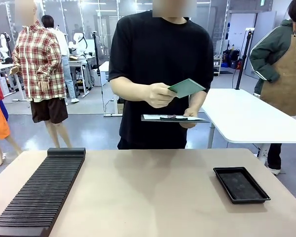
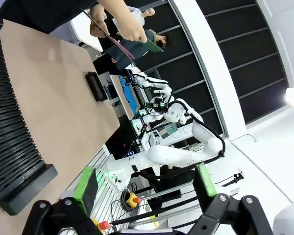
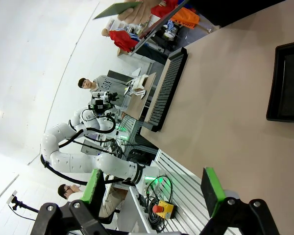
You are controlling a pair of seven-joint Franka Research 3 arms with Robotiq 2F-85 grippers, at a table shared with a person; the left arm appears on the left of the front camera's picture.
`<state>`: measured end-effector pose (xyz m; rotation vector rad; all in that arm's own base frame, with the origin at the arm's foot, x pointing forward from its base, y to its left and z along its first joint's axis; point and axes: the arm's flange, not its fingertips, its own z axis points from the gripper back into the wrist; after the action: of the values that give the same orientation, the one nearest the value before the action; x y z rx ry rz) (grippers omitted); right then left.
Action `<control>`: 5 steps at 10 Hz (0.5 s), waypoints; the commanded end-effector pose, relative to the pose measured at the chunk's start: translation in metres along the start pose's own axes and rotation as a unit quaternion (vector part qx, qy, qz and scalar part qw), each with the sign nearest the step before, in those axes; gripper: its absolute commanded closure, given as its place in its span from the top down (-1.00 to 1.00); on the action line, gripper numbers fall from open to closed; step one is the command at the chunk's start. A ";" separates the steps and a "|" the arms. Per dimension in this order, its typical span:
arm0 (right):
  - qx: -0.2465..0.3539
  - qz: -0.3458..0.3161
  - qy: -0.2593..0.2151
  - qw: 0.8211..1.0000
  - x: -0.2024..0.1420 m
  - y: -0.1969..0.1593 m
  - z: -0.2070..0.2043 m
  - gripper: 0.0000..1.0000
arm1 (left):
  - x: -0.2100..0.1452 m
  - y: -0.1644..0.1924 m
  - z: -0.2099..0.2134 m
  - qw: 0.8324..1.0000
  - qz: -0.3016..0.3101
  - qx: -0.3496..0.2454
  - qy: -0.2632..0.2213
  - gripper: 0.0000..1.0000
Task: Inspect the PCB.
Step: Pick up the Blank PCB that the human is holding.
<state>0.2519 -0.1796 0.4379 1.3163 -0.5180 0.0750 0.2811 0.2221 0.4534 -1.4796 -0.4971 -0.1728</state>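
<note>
At the far edge of the desk (image 1: 153, 197), held above it rather than lying on it: the PCB (image 1: 186, 88) is in the person's hand (image 1: 158, 95). It's pinched at one end and tilted. Its long axis runs roughly left-right, with the free end higher and toward the robot's right. The person's other hand (image 1: 190, 114) holds a clipboard (image 1: 173, 118) just below the board.

Left gripper (image 2: 145, 183): green pads spread wide, nothing between them. Right gripper (image 3: 152, 188): same, spread and empty. Both sit back on the robot's side, well apart from the board, which lies across the desk and upward from each.

The PCB is a bit right of centre, so the right arm looks the nearer one. The black tray (image 1: 240, 184) is on that side too; the slotted rack (image 1: 39, 197) is on the left.

My read: the inspection is the person's step at this point. If a handover follows, the right gripper would reach across and up to the free end, in line with the long axis.
</note>
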 end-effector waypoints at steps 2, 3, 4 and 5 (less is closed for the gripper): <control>0.006 0.006 -0.004 1.000 0.001 0.002 0.000 1.00 | 0.000 -0.003 0.000 1.000 -0.004 0.009 0.003 1.00; 0.006 0.006 -0.004 1.000 0.001 0.002 0.000 1.00 | 0.000 -0.003 0.000 1.000 -0.004 0.009 0.003 1.00; 0.006 0.006 -0.004 1.000 0.001 0.002 0.000 1.00 | 0.000 -0.003 0.000 1.000 -0.004 0.009 0.003 1.00; 0.006 0.006 -0.004 1.000 0.001 0.002 0.000 1.00 | 0.000 -0.003 0.000 1.000 -0.004 0.009 0.003 1.00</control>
<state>0.2519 -0.1796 0.4379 1.3163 -0.5180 0.0750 0.2810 0.2222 0.4535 -1.4794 -0.4974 -0.1727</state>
